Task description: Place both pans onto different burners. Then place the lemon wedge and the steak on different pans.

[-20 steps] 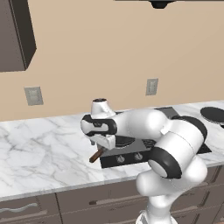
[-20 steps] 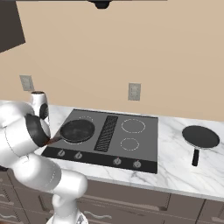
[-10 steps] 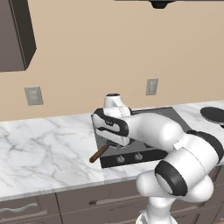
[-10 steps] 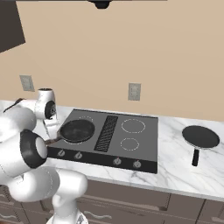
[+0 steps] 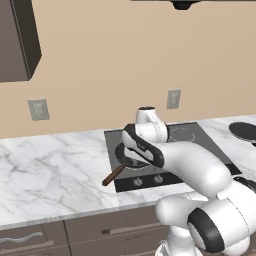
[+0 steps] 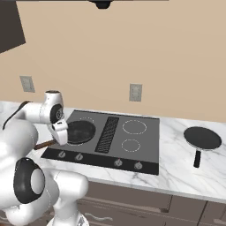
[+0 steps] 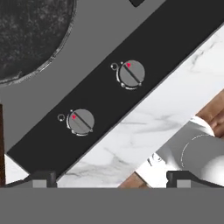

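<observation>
The wooden-handled pan (image 6: pixel 80 131) sits on the cooktop's (image 6: pixel 141 145) front-left burner, handle over the cooktop's left front edge. The all-dark pan (image 6: pixel 202 138) rests toward the counter's right end. The gripper (image 7: pixel 111 177), fingers spread and seemingly empty, hangs above the knobs (image 7: pixel 131 73).

You have two round, shallow black pans in front of you: the pan with the brown wooden handle (image 6: pixel 79 131) sits flat on the cooktop's (image 6: pixel 145 145) left front burner, its handle pointing out over the cooktop's left front edge toward the marble counter. The all-dark pan (image 6: pixel 202 138) lies flat on the marble to the right of the cooktop, well apart from it, handle pointing toward the counter's front edge. The two right burners (image 6: pixel 134 127), thin white rings on dark grey glass, are bare.
</observation>
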You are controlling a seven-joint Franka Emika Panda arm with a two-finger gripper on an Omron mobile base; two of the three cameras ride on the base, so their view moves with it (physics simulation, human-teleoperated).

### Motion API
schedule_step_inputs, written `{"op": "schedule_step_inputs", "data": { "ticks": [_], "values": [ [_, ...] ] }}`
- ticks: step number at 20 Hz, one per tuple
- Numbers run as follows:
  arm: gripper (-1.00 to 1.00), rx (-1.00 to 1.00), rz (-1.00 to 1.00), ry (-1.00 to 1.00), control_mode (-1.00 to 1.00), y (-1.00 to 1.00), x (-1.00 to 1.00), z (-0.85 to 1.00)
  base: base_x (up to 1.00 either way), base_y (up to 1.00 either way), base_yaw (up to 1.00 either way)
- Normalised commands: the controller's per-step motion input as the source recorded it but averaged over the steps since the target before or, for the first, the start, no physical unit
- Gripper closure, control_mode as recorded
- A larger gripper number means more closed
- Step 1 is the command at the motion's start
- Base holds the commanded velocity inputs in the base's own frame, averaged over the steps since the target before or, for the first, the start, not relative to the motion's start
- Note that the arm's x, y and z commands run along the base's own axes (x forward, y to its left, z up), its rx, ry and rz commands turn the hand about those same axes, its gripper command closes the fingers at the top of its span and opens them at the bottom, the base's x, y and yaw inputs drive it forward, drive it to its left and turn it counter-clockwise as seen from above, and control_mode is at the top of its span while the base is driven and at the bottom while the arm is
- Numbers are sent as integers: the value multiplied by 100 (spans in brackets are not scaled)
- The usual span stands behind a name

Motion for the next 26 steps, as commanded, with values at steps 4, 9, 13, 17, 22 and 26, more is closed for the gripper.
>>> {"op": "schedule_step_inputs", "data": {
  "ticks": [4, 9, 13, 17, 22, 26],
  "values": [
    [-100, 0, 8, 0, -100, -51, -16, 8, 0, 0, 0],
    [-100, 0, 5, 0, -100, -38, -17, 7, 0, 0, 0],
    [-100, 0, 3, 0, -100, -39, -9, 11, 0, 0, 0],
    [-100, 0, 5, 0, -100, -34, -3, 11, 0, 0, 0],
    [-100, 0, 8, 0, -100, -38, -2, 13, 0, 0, 0],
    [-100, 0, 11, 0, -100, -39, -9, 3, 0, 0, 0]
  ]
}}
